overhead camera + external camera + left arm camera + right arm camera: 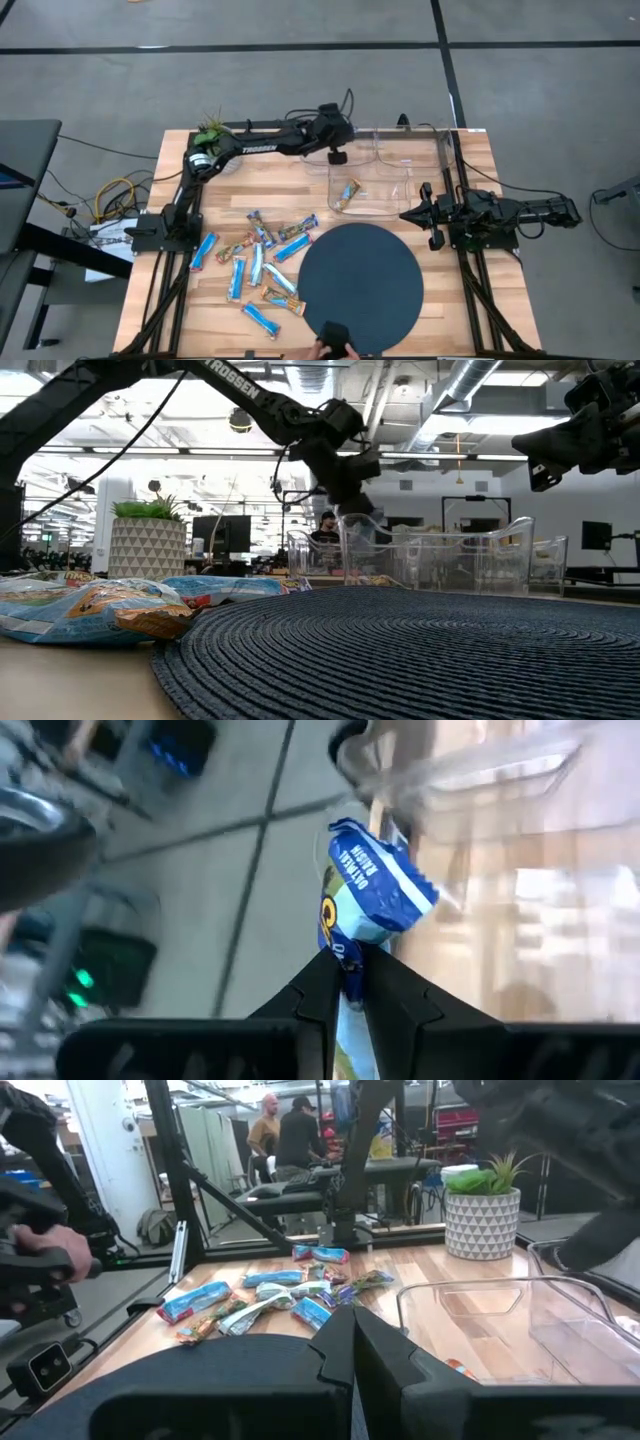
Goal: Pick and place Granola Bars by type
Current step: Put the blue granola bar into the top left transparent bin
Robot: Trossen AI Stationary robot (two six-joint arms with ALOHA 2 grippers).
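Note:
My left gripper [337, 152] is at the table's far side, above a clear bin [350, 160], and is shut on a blue-wrapped granola bar [372, 890] printed "Oatmeal Raisin". It also shows in the low view [350, 472], above the bins. Several bars, light-blue and brown-orange, lie in a loose pile [258, 262] on the wood at the left. One bar [348, 192] lies inside the nearer clear bin [385, 195]. My right gripper [412, 214] is shut and empty, raised at the table's right side; its closed fingers show in the right wrist view [352, 1342]. My left gripper pinches the blue bar between its two fingers [318, 995], holding the wrapper partway along its length [347, 960]. The bar's printed end sticks out beyond the fingertips. The bar is lifted clear, above the clear bins.
A dark round woven mat [360, 275] lies at the table's near middle. Clear bins [405, 150] stand along the far right. A potted plant [210, 130] stands at the far left corner. A person's hand [335, 342] shows at the near edge.

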